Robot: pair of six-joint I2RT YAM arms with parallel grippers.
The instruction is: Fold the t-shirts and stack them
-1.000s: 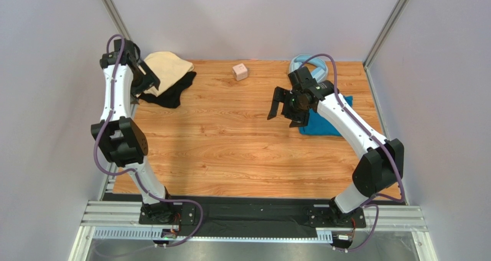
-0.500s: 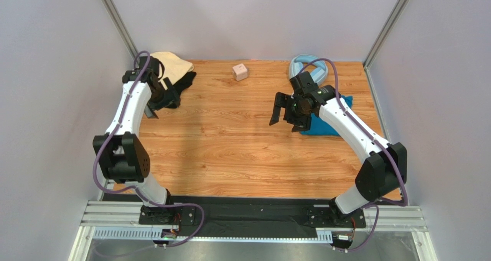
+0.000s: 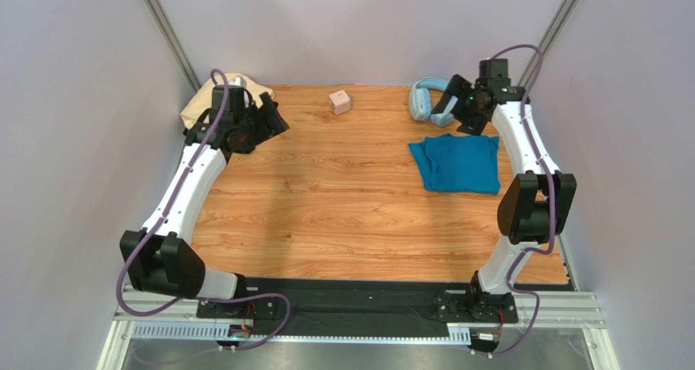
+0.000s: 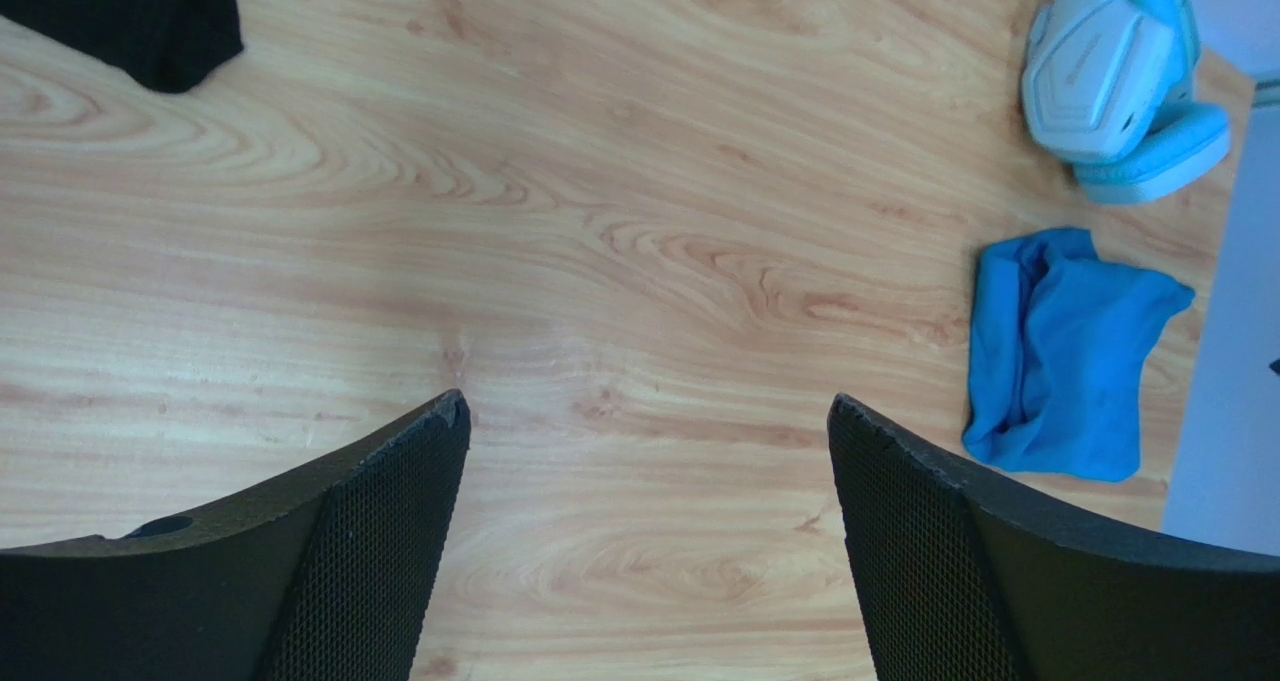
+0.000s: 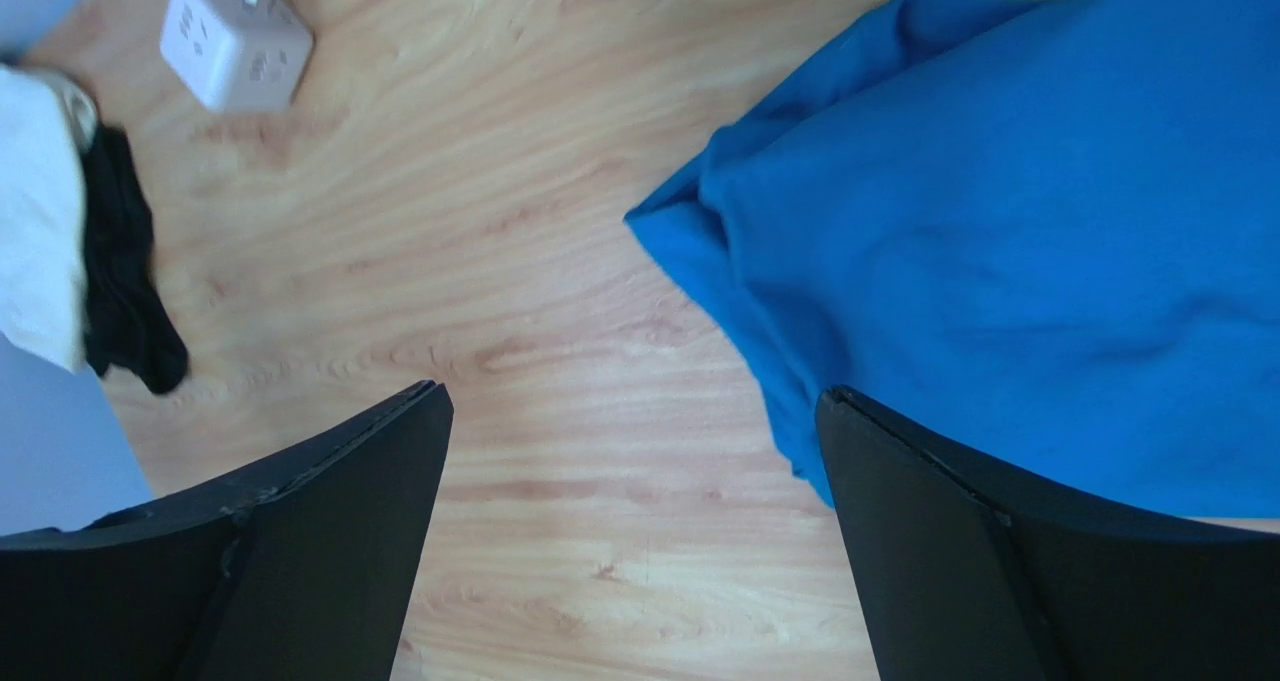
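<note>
The teal blue shirt (image 3: 457,163) lies rumpled on the right of the wooden table, and also shows in the left wrist view (image 4: 1059,354) and the right wrist view (image 5: 1037,246). The cream shirt (image 3: 196,105) lies in the back left corner. The black shirt (image 4: 135,14) lies beside it, mostly hidden under my left arm in the top view. It also shows next to the cream shirt (image 5: 38,216) in the right wrist view (image 5: 123,299). My left gripper (image 3: 272,122) is open and empty above the black shirt's edge. My right gripper (image 3: 455,113) is open and empty, raised behind the teal shirt.
Light-blue headphones (image 3: 426,101) lie at the back right, just left of my right gripper. A small pink cube (image 3: 340,102) sits at the back middle. Grey walls and metal posts close in the back and sides.
My left arm moved right to above the black shirt's edge. My right arm moved from above the teal shirt to the back right by the headphones. Both grippers stayed open.
</note>
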